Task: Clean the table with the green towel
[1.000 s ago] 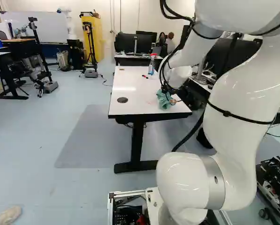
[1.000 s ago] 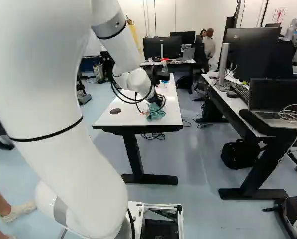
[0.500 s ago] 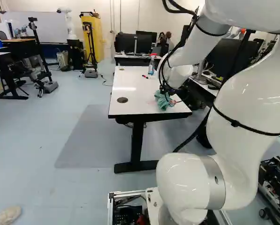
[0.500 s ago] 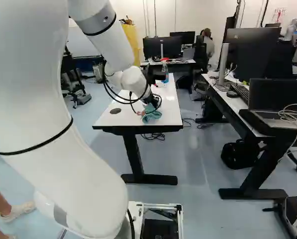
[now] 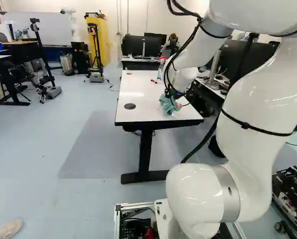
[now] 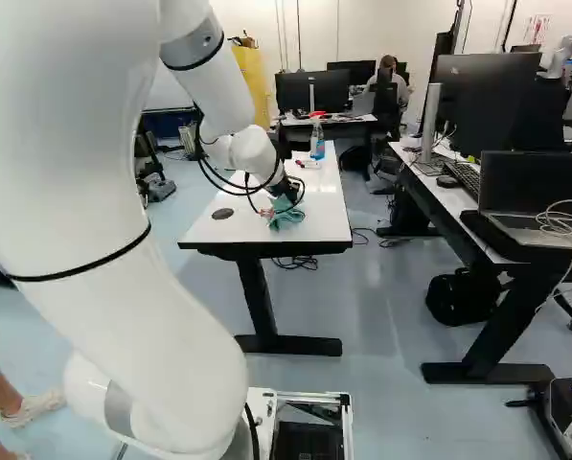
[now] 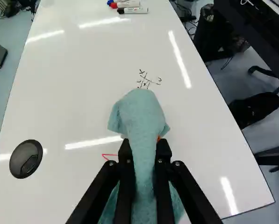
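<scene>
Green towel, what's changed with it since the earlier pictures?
Held in the jaws, the green towel has moved left across the white table in both base views, toward the round cable grommet, and the arm has shifted with it. The spray bottle and base are where they were.

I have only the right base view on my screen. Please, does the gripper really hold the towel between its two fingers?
Observer: Yes. In the wrist view, the gripper is closed on the green towel, one finger on each side.
Operator: Thank you. Is there some writing near the towel which I cannot see?
Observer: Yes, a small black scribble is just ahead of the towel, between it and the markers.
</scene>
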Robot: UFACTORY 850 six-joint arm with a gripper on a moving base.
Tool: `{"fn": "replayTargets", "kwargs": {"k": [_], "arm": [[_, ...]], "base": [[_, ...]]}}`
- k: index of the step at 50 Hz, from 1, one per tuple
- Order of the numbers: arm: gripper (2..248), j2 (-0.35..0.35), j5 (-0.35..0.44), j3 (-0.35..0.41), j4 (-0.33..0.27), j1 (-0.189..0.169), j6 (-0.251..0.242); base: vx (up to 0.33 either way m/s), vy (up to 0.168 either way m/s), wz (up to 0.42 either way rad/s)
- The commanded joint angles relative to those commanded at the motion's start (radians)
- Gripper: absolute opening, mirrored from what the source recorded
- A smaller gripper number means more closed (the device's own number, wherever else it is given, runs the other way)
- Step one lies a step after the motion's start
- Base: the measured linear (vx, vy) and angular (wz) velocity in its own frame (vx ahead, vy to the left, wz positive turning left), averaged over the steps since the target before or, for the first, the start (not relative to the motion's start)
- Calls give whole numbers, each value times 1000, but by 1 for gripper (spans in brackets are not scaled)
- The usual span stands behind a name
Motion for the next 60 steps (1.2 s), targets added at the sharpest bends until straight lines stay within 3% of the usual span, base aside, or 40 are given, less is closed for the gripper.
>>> {"fn": "replayTargets", "kwargs": {"k": [34, 60], "arm": [[47, -158, -4, -180, 0, 13, 0], [47, -278, -4, -326, 0, 2, 0]], "base": [[0, 0, 0], [0, 0, 0]]}}
